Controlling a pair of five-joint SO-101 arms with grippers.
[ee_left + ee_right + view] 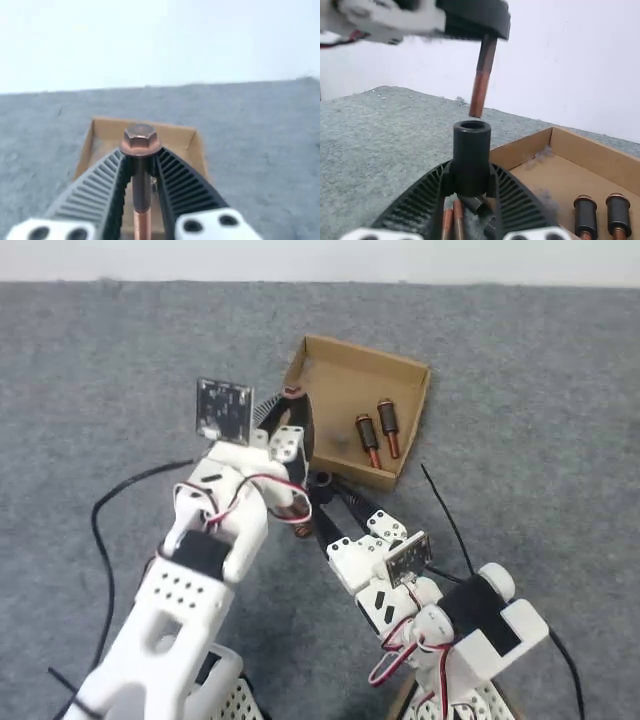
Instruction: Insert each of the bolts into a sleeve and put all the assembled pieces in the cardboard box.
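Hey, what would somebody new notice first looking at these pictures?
The left claw grips a copper bolt, tip down, seemingly just above a black sleeve that the right claw holds upright. Beyond them, two assembled pieces lie in the cardboard box.

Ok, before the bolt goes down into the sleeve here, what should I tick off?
1. Left gripper shut on the bolt: ok, clamped just below the head.
2. Right gripper shut on the sleeve: ok, sleeve upright, mouth up.
3. Bolt tip over the sleeve's mouth: cannot tell. It hangs just above the mouth in the right wrist view, but depth is unclear.
4. Bolt in line with the sleeve: not ok, it leans slightly.
5. Cardboard box has room: ok, two assembled pieces lie in it with bare floor beside them.
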